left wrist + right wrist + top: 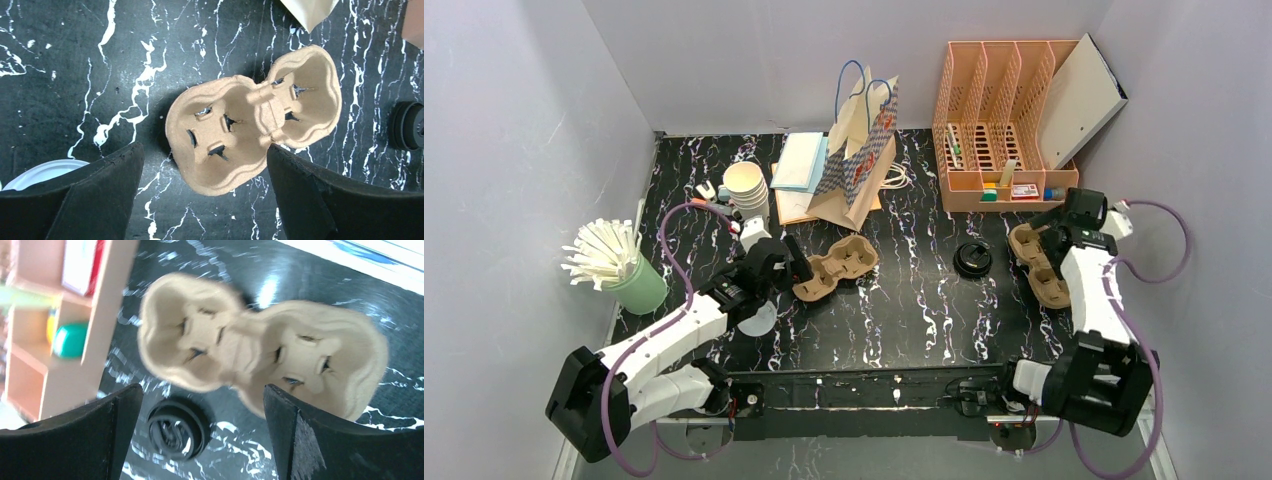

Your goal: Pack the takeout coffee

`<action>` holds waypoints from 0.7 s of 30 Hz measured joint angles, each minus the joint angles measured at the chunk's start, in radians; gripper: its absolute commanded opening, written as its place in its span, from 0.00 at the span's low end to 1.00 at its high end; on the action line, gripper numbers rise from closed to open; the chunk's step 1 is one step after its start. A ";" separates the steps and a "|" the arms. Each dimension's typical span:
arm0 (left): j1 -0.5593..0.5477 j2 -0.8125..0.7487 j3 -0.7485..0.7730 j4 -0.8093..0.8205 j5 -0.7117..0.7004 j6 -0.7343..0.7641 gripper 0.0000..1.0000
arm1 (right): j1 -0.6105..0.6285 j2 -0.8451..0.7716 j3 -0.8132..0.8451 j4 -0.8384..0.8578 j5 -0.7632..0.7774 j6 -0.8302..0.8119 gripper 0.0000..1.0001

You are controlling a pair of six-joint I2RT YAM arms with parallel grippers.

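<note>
Wide open and empty, left gripper (pixel 205 148) is hovering over a pulp cup carrier (pixel 250 125), right gripper (pixel 202 390) over a second carrier (pixel 260 350)

This looks like a robotics lab with a bench dressed up as a café counter. Plain pale walls (pixel 514 120) box in one table (pixel 924 300) with a black marbled top, and two robot arms, the left arm (pixel 674 335) and the right arm (pixel 1089 290), are bolted at its near edge. The props are all coffee-shop stock: white straws (pixel 604 250) bristling from a green holder (pixel 639 288), a stack of cream cups (pixel 746 185), two pulp carriers (pixel 834 265) (pixel 1039 265), a black lid (pixel 972 258) and a paper bag (pixel 859 160) with handles. A peach desk rack (pixel 999 120) stands at the back.
</note>
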 measured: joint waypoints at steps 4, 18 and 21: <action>0.000 0.000 0.004 -0.028 -0.031 0.005 0.89 | 0.166 -0.070 0.021 0.016 -0.038 -0.145 0.95; 0.102 0.085 0.288 -0.089 0.035 0.211 0.80 | 0.963 0.109 0.057 0.179 -0.341 -0.535 0.74; 0.151 0.134 0.370 -0.100 0.065 0.243 0.76 | 1.049 0.217 0.121 0.198 -0.349 -0.604 0.72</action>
